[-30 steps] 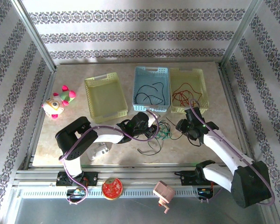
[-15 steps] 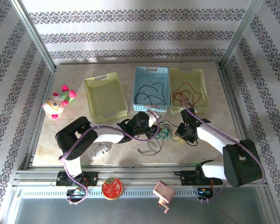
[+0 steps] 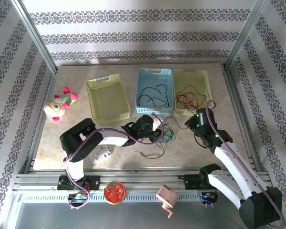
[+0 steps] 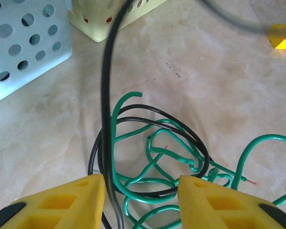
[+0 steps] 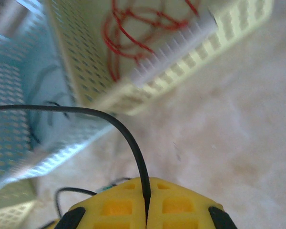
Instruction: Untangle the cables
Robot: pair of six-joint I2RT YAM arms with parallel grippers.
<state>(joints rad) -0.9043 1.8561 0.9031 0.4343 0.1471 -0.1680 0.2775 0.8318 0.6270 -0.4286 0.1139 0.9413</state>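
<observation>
Pinching a black cable (image 5: 136, 148), right tool (image 5: 147, 206) closed; left tool (image 4: 142, 185) half-open over green cables (image 4: 183, 161)

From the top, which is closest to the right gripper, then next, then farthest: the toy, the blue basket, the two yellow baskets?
From the right gripper:
1. Right yellow basket, just behind it.
2. Blue basket, back left.
3. Left yellow basket, farther left.
4. Plush toy, far left.

Green cables (image 4: 264, 138) and black cables (image 4: 105, 95) cross the beige marbled table (image 3: 76, 86), with a pale blue basket (image 3: 155, 71) at twelve o'clock, red cables (image 3: 186, 100) in a pale yellow basket (image 3: 191, 72) at one, a pink, yellow and green plush toy (image 3: 59, 104) at nine, and white walls (image 3: 133, 19) banded with grey floral stripes.
</observation>
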